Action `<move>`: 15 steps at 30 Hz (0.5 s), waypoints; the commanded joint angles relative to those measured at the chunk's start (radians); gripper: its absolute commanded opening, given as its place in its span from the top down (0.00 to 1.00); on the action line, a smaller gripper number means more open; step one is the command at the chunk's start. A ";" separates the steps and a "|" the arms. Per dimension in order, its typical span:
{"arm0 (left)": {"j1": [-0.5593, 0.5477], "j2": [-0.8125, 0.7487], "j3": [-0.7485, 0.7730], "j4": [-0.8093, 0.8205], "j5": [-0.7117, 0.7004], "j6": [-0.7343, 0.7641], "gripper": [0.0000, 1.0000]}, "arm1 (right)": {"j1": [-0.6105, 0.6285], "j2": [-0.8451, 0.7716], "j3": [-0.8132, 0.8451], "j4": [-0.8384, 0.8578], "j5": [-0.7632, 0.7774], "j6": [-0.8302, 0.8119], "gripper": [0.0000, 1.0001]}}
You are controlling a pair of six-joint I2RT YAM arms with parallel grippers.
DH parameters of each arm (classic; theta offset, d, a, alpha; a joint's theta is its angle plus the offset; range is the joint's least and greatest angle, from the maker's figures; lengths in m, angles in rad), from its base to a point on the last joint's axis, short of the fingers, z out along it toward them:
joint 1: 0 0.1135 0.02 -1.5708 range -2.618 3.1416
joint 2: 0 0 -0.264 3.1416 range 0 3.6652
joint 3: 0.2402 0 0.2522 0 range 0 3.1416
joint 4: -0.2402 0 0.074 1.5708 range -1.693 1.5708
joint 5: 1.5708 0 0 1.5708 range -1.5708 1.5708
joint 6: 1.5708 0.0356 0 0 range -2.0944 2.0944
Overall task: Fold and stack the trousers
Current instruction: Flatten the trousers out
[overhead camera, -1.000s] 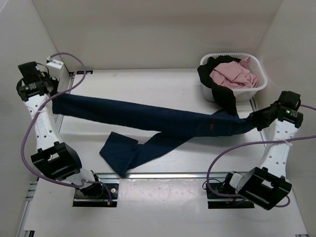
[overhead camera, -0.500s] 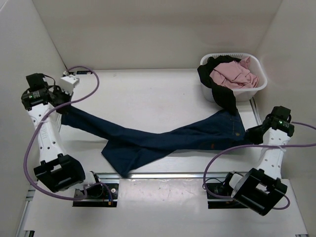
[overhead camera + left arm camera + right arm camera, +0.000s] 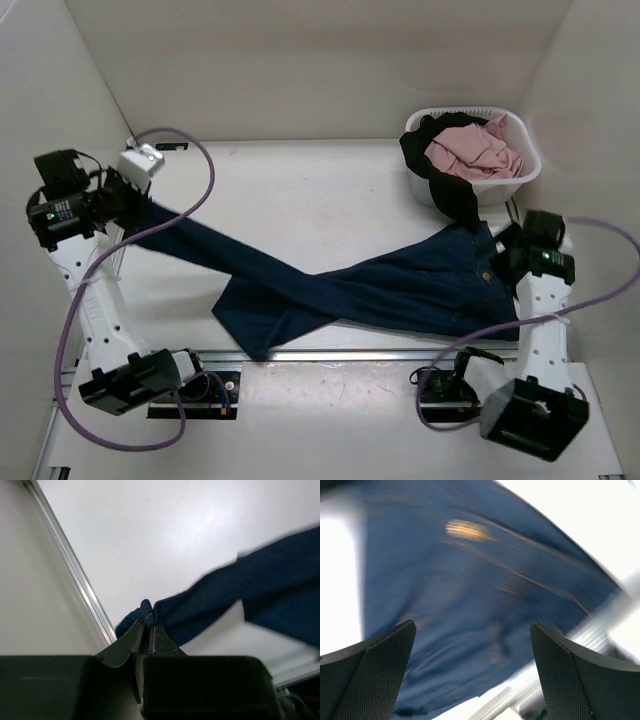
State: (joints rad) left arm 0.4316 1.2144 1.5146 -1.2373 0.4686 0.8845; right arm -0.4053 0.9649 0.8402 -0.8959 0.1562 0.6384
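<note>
My left tool clenches a leg hem of the trousers at the left edge of the bench; my right tool, released, hovers over their waist.

I note a white bench. The trousers lie spread on it, waist end at the right, legs crossing toward the left, one cuff near the front rail. A white basket stands in the far right corner, just beyond the waist.
</note>
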 commanded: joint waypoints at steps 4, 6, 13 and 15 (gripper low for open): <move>-0.074 -0.067 0.277 -0.079 0.505 0.056 0.86 | 0.597 0.174 0.445 0.189 -0.069 -0.270 0.01; -0.094 -0.166 0.173 -0.079 0.606 0.157 0.86 | 0.730 0.349 0.558 0.149 -0.069 -0.289 0.01; -0.188 -0.326 0.081 -0.079 0.729 0.205 0.86 | 0.956 0.877 0.930 0.204 -0.274 -0.319 0.01; -0.218 -0.355 0.094 -0.079 0.821 0.205 0.86 | 0.977 0.966 1.041 0.215 -0.315 -0.330 0.01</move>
State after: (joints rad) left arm 0.2481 0.8730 1.5955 -1.3075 1.1080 1.0557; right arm 0.5606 1.8355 1.7718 -0.6788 -0.0540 0.3534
